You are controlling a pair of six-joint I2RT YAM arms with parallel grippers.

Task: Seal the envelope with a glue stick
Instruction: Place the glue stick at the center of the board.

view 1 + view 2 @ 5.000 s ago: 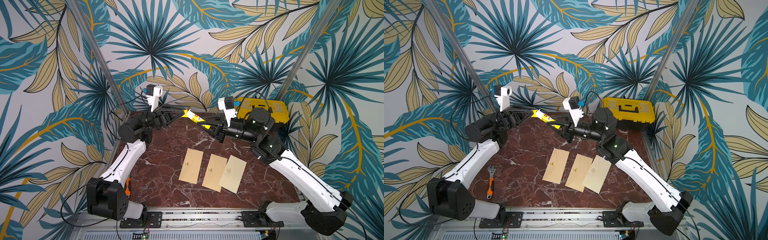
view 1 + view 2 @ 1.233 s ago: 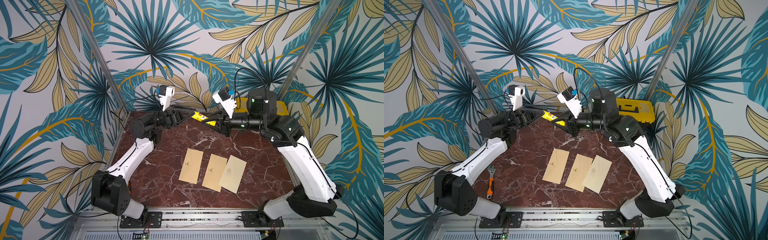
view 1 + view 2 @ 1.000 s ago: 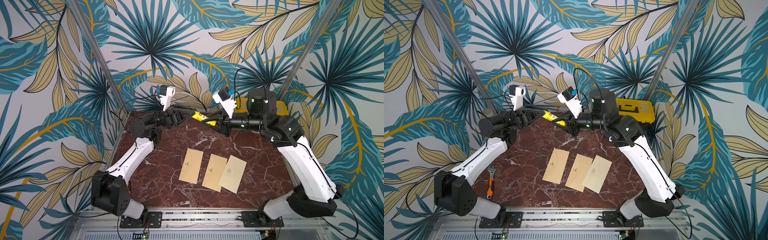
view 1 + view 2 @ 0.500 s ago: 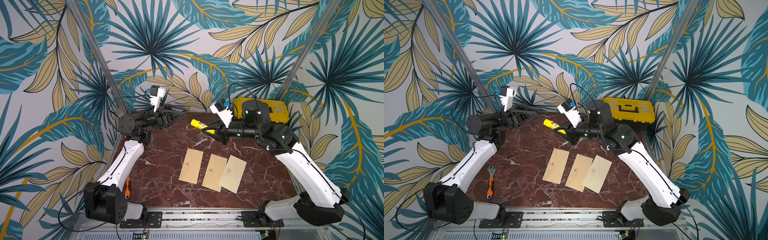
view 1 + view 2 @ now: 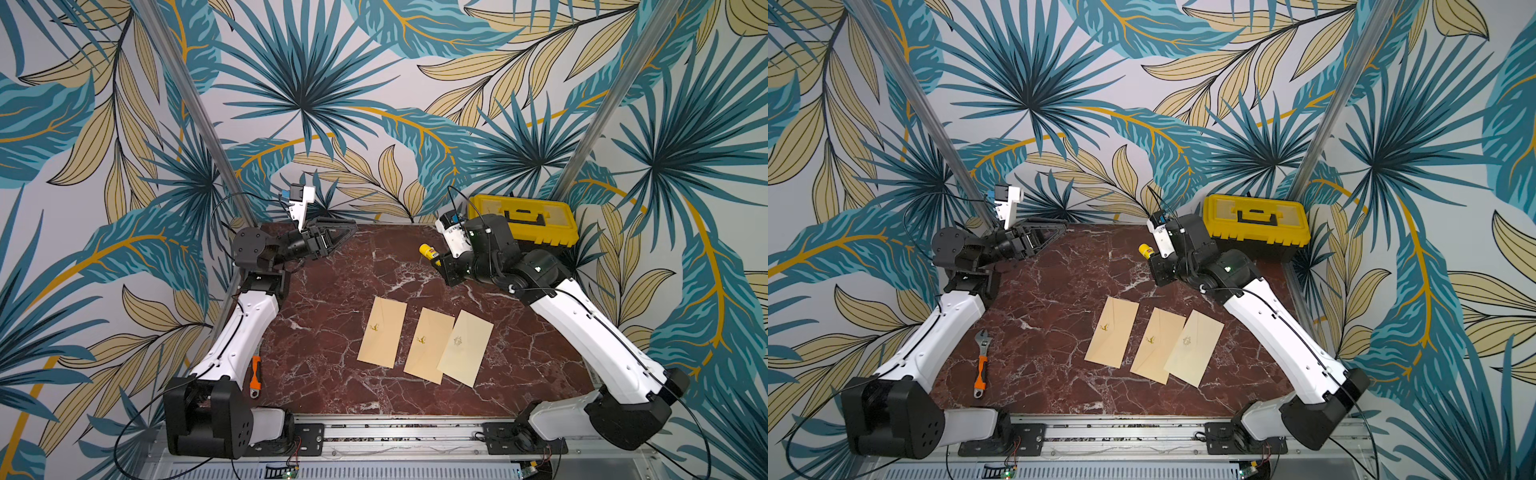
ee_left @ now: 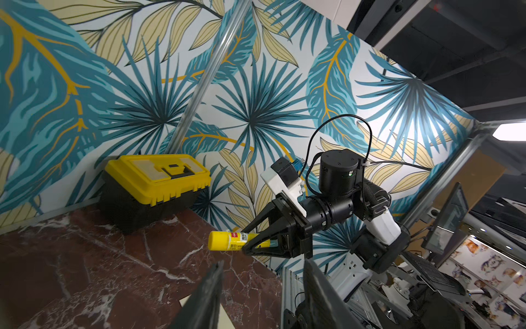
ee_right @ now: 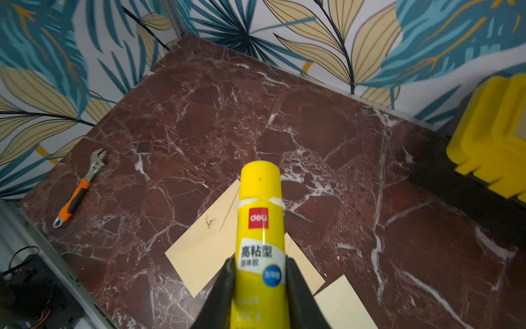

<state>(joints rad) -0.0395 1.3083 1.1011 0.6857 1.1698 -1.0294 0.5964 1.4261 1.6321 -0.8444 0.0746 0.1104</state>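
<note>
Three envelopes centre; toolbox rear R; wrench by L arm

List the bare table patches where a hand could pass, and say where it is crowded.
Bare: the wide patch between the wrench and the envelopes; the back middle between the left gripper and the glue stick in the right gripper. Crowded: the back right corner by the toolbox, and the three close-set envelopes.

glue stick: base hidden between right gripper fingers, cut off by the picture's edge
wrench: head hidden behind left arm in a top view
toolbox: blurred, cut off
envelopes: emblems too small to tell
</note>
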